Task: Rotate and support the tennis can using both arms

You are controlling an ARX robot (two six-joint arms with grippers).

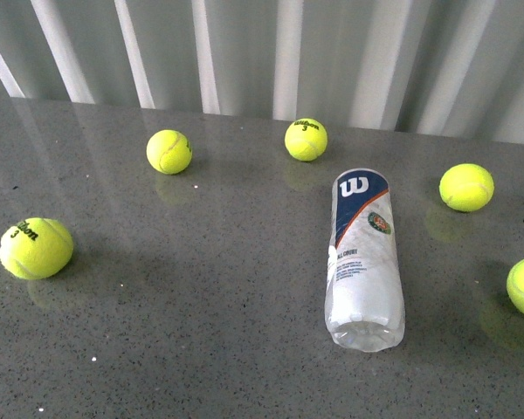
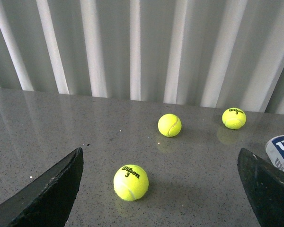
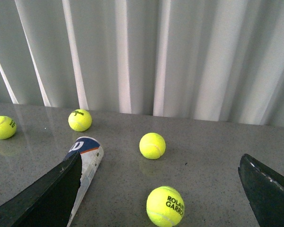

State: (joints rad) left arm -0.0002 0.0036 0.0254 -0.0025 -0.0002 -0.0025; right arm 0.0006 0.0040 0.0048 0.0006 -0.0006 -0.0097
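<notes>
On the table (image 1: 201, 305), tennis can (image 1: 364, 262) lying flat, left tool (image 2: 160, 150) and right tool (image 3: 160, 155) hovering, both spread wide.

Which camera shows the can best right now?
Front view: the whole can lies on its side, label visible. Left wrist catches only its navy end at the frame edge; right wrist shows that end, the rest hidden behind a finger.
</notes>
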